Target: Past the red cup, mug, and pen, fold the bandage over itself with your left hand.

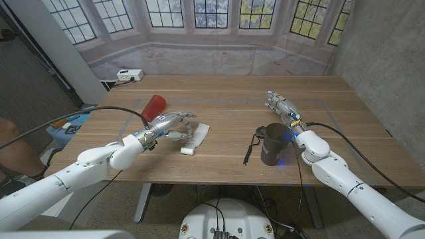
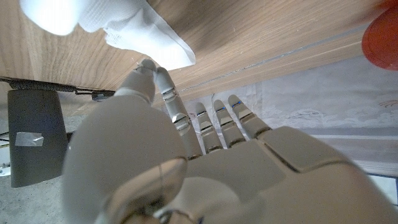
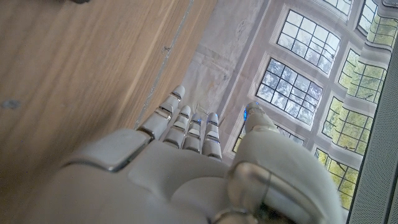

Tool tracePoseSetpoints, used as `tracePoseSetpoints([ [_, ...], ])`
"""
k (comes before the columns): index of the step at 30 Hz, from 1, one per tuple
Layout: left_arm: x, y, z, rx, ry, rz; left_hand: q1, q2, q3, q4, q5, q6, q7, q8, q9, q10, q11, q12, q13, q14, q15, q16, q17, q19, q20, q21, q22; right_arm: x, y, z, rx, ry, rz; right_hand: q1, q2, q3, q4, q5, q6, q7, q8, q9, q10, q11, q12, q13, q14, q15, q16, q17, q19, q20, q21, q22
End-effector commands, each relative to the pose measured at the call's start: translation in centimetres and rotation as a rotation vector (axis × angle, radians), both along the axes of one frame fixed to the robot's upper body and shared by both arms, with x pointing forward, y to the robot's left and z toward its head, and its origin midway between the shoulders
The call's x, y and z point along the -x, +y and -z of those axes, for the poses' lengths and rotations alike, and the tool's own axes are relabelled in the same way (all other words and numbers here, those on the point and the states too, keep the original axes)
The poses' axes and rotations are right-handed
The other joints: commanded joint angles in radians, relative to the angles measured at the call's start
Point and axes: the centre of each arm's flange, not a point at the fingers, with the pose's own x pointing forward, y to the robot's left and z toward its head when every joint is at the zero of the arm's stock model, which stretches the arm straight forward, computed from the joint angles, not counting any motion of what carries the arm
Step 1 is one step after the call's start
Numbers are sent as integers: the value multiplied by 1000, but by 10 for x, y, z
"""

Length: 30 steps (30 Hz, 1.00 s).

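The white bandage [image 1: 196, 137] lies on the table left of centre, with its rolled end [image 1: 188, 151] toward me. My left hand [image 1: 171, 125] sits at its left edge. In the left wrist view the thumb and a fingertip [image 2: 149, 67] meet on the bandage [image 2: 134, 28] edge while the other fingers stay stretched out. The red cup [image 1: 155, 105] lies on its side just behind that hand and also appears as a red blur [image 2: 382, 40]. To the right stands the dark mug [image 1: 273, 144], with the black pen [image 1: 250, 149] beside it. My right hand [image 1: 282, 106] hovers behind the mug, fingers spread, holding nothing.
A white power strip [image 1: 129, 76] sits at the table's far left corner. A person's leg [image 1: 13, 149] and a blue object [image 1: 70, 126] are off the left edge. Black cables run along both forearms.
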Motion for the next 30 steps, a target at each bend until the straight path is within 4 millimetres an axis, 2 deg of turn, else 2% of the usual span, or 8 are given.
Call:
tracePoseSetpoints([
  [1, 3, 6, 1, 1, 10, -3, -20, 4, 5, 6, -9, -98, -10, -46, -11, -18, 1, -4, 6, -9, 5, 1, 0, -10, 1, -1, 1, 1, 4, -3, 16, 1, -2, 11, 4, 8, 3, -2, 9, -1, -3, 3, 2, 2, 3, 3, 6, -31, 3, 3, 12, -43, 2, 3],
  [3, 2, 6, 1, -1, 16, -3, -30, 5, 5, 6, -12, -186, -22, -95, -27, -32, 8, -5, 5, -24, 13, -2, -2, -19, 3, -2, 0, 1, 4, -2, 16, 2, -2, 11, 4, 8, 3, -2, 9, -1, -3, 3, 3, 1, 4, 3, 6, -30, 3, 3, 12, -43, 2, 3],
  [6, 2, 5, 1, -5, 22, -4, -41, 1, 2, 8, -16, -213, -28, -116, -37, -41, 10, -5, 5, -33, 14, -3, -2, -27, 4, -4, 0, 1, 4, -1, 16, 3, -3, 11, 4, 8, 3, -2, 10, -2, -3, 3, 3, 1, 4, 3, 6, -31, 3, 3, 12, -43, 2, 3],
  [8, 1, 5, 1, -8, 32, -7, -50, 0, 1, 10, -18, -249, -38, -139, -45, -52, 13, -7, 5, -42, 15, -5, -2, -32, 6, -4, 0, 2, 5, -1, 14, 3, -3, 11, 4, 8, 3, -2, 10, -2, -3, 3, 3, 3, 4, 3, 6, -30, 3, 3, 12, -43, 2, 3],
  [9, 1, 5, 1, -8, 32, -6, -56, -1, 1, 10, -19, -288, -45, -166, -53, -69, 25, -9, 5, -52, 20, -5, -2, -37, 8, -5, 0, 2, 5, 0, 13, 3, -3, 11, 4, 8, 3, -2, 9, -1, -3, 3, 3, 2, 4, 3, 6, -30, 3, 3, 12, -43, 2, 3],
  [10, 1, 5, 1, -9, 32, -6, -58, -2, 1, 10, -20, -301, -42, -174, -56, -71, 25, -9, 5, -57, 22, -7, -3, -40, 9, -5, 0, 2, 5, 0, 13, 3, -4, 11, 4, 8, 3, -2, 9, -1, -3, 3, 3, 1, 4, 3, 7, -30, 3, 3, 12, -43, 2, 3],
  [25, 1, 1, -9, -4, 23, 4, -78, 6, 0, 19, -22, -309, -49, -190, -63, -81, 26, -7, 5, -65, 27, -4, -1, -48, 9, -6, 0, 1, 5, -1, 15, -8, -14, 11, 4, 8, 2, -2, 9, -1, -3, 3, 2, 1, 3, 3, 6, -30, 3, 3, 12, -42, 2, 3],
  [30, 3, -1, -12, -1, 21, 11, -97, 8, -5, 27, -25, -329, -42, -206, -68, -82, 25, -4, 5, -66, 28, -2, 0, -50, 9, -5, 0, 0, 5, -3, 17, -13, -18, 11, 4, 8, 3, -2, 9, -2, -3, 3, 3, 2, 4, 3, 6, -31, 3, 3, 12, -42, 2, 3],
])
